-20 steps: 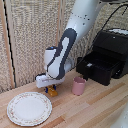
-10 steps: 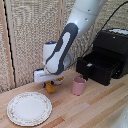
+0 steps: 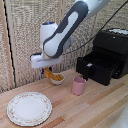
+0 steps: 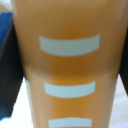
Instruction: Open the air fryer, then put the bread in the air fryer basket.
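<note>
Gripper [image 3: 48,71] clenched on bread [image 4: 67,65], lifted clear; risk: bread slips or clips basket [image 3: 94,67] rim during carry.

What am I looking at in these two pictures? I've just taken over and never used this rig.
The exterior view comes from a camera off the arm. The big white thing is a robot arm; its gripper hangs near a small white bowl by the wall. On the wooden table sit an empty plate, a pink cup and, on the exterior view's right, a black air fryer with its basket pulled out.

The other picture comes from a camera on the wrist. It is blurred and filled by something golden-brown, very close, probably the bread between the fingers. Whether the gripper is truly shut on it I cannot tell.
</note>
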### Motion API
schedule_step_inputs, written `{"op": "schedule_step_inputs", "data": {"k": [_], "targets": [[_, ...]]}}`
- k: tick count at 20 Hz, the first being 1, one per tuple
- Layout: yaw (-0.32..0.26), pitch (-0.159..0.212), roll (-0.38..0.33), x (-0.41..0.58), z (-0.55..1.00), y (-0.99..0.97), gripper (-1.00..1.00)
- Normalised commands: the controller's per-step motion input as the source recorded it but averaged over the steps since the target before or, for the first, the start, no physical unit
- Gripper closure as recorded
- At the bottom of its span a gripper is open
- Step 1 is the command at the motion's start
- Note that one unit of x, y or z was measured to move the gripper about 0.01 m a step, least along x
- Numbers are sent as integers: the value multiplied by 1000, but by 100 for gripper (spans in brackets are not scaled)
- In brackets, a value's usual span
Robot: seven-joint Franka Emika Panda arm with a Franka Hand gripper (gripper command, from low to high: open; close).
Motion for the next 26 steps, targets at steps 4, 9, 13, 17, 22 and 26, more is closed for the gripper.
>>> {"op": "schedule_step_inputs", "data": {"k": [4, 9, 13, 17, 22, 26], "targets": [[-292, -2, -17, 171, 638, -182, 100], [-226, -6, 1, 164, 717, -409, 100], [-102, -13, 58, 68, 686, -738, 100], [-111, 72, 43, -11, 589, -789, 100], [-166, 83, 12, -39, 358, -707, 100], [-261, 12, 0, 0, 65, -500, 100]]}}
